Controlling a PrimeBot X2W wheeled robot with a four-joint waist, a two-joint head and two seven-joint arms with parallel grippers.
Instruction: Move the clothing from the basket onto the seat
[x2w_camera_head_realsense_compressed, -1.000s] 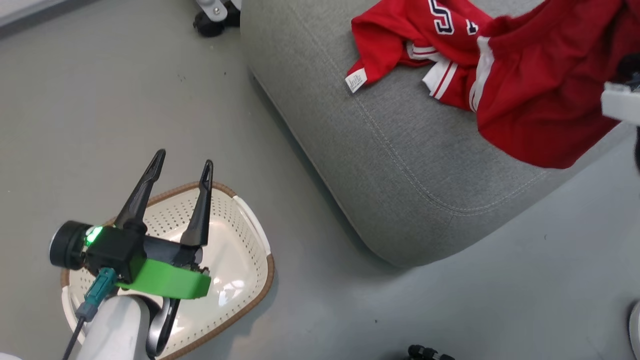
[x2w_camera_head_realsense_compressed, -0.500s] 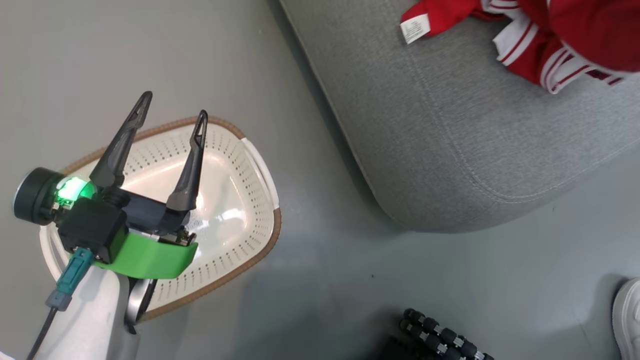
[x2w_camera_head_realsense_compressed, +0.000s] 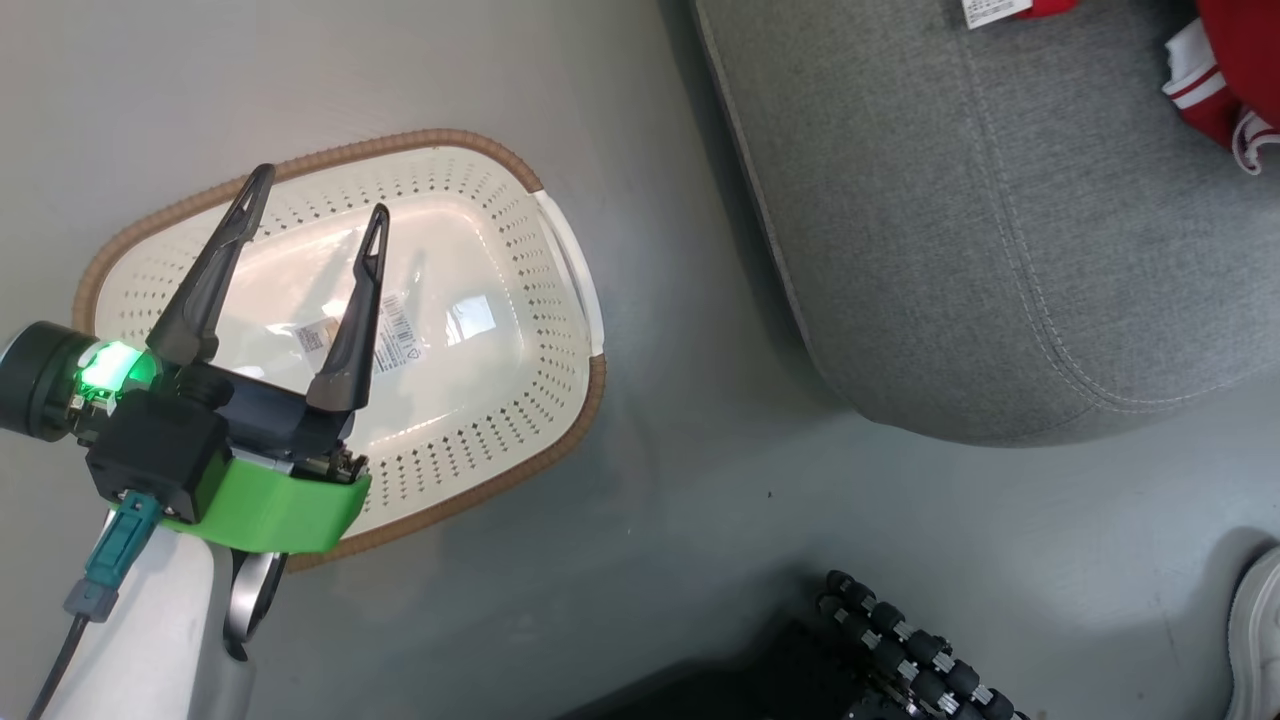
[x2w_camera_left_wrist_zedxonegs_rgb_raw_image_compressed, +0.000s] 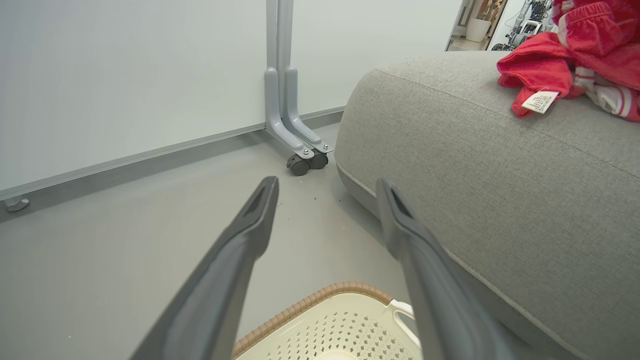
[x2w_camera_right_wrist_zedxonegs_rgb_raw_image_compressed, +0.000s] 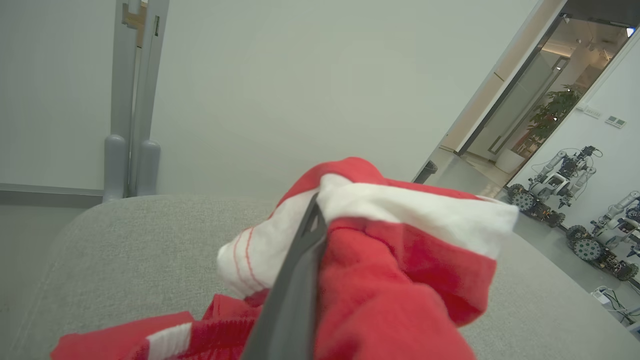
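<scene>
the clothing (x2w_camera_head_realsense_compressed: 1235, 90) and its tag (x2w_camera_head_realsense_compressed: 992, 10) are cut off by the head view's top edge; a shoe (x2w_camera_head_realsense_compressed: 1262, 640) is cropped at the right. print on the sticker (x2w_camera_head_realsense_compressed: 398, 335) in the basket (x2w_camera_head_realsense_compressed: 530, 400) is too small to read. the clothing hides one finger of the right gripper (x2w_camera_right_wrist_zedxonegs_rgb_raw_image_compressed: 320, 210).

The red clothing (x2w_camera_head_realsense_compressed: 1245, 50), with white striped trim, is bunched on the light grey fabric seat (x2w_camera_head_realsense_compressed: 950, 250). The cream perforated basket (x2w_camera_head_realsense_compressed: 510, 410) with brown woven rim stands upright near the seat, not touching it.
</scene>
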